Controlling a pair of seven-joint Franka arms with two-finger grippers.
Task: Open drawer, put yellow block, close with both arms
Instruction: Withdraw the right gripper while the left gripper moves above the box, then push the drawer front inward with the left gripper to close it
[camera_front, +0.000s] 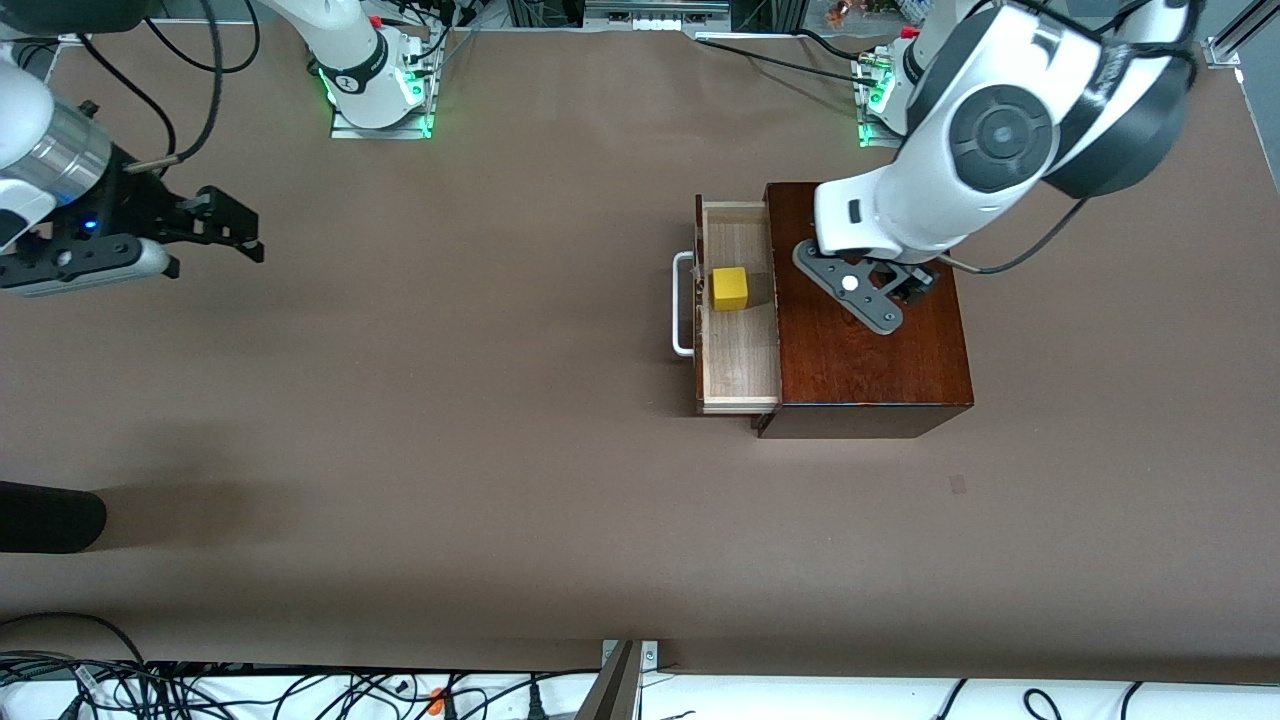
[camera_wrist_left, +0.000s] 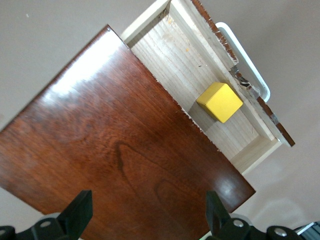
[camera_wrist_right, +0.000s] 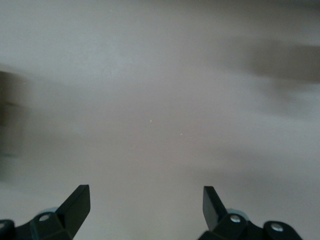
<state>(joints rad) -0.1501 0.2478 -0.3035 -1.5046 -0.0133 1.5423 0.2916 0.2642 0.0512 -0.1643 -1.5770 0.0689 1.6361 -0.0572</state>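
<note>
With both grippers (camera_wrist_left: 145, 215) (camera_wrist_right: 145, 210) gaping empty, a crooked shove could jam the drawer (camera_front: 740, 345) around the block (camera_front: 730, 288).

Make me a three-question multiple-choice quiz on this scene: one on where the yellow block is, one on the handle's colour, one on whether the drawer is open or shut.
1. Where is the yellow block?
A. On the box's top
B. In the drawer
C. On the table

2. What colour is the drawer's handle?
A. White
B. Black
C. Yellow

3. How does the drawer stand?
A. Pushed shut
B. Lifted out of the box
C. Pulled open

Answers:
1 B: the cube rests on the drawer's pale wooden floor.
2 A: the U-shaped bar on the dark front is white.
3 C: the tray sticks out of the wooden box, its inside showing.
</note>
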